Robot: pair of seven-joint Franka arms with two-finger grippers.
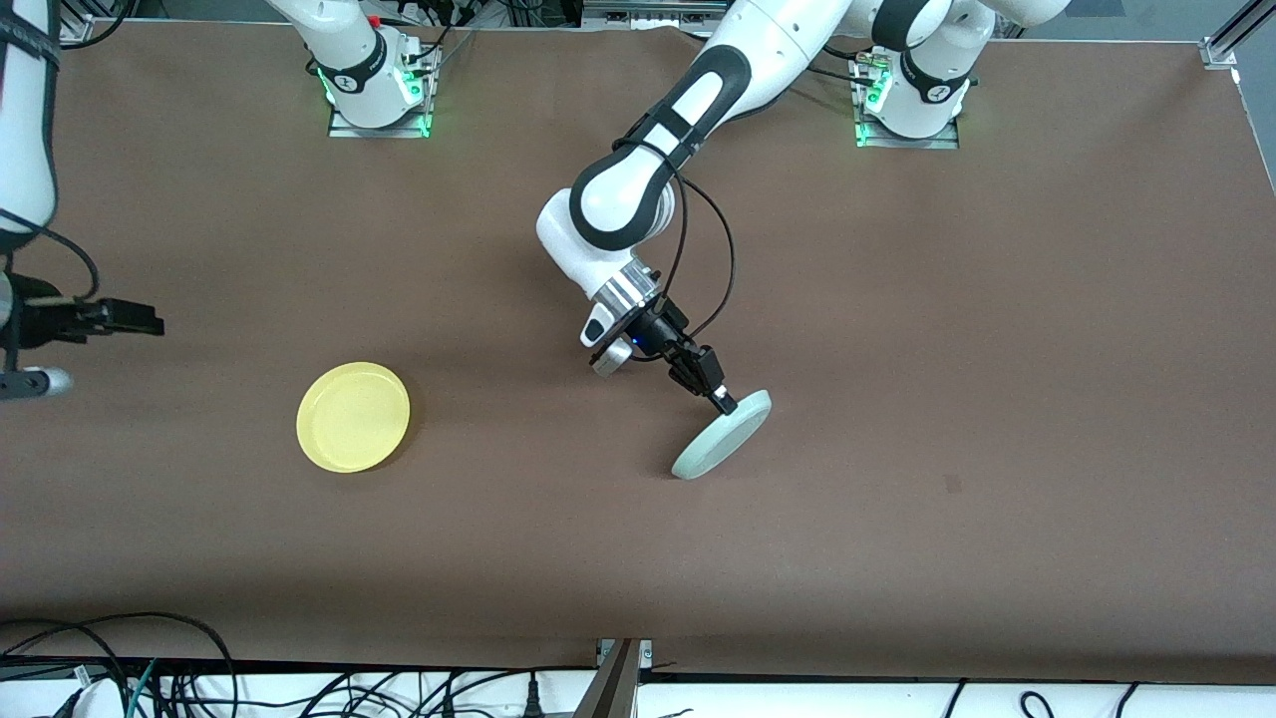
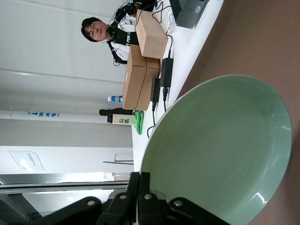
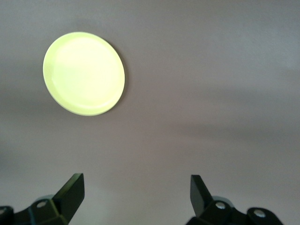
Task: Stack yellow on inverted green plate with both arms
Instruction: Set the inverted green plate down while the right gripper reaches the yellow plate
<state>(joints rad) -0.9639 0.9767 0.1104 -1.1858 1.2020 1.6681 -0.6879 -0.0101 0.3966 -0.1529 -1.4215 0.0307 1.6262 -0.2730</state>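
While the left tool (image 1: 725,401) pinched the rim of the green plate (image 1: 722,435), the plate stood tilted steeply on edge, its lower rim on or just above the brown surface (image 1: 897,349) near the middle of the table; contact could not be told. The left wrist view showed the plate's hollow face (image 2: 220,150) turned toward the camera, so the flip looked about half done. To finish it well, the arm would probably need to keep rolling the plate over its lower rim, lowering it slowly so it settles hollow side down and does not skid or slap flat, and to let go only once the rim rests.

The yellow plate (image 1: 353,416) lay flat, rim up, toward the right arm's end of the surface and well apart from the green one. The right tool (image 1: 125,317) hung spread wide and empty over that end, waiting; most of its arm was cut off at the frame edge. The left fingertips were in plain view at the plate rim.
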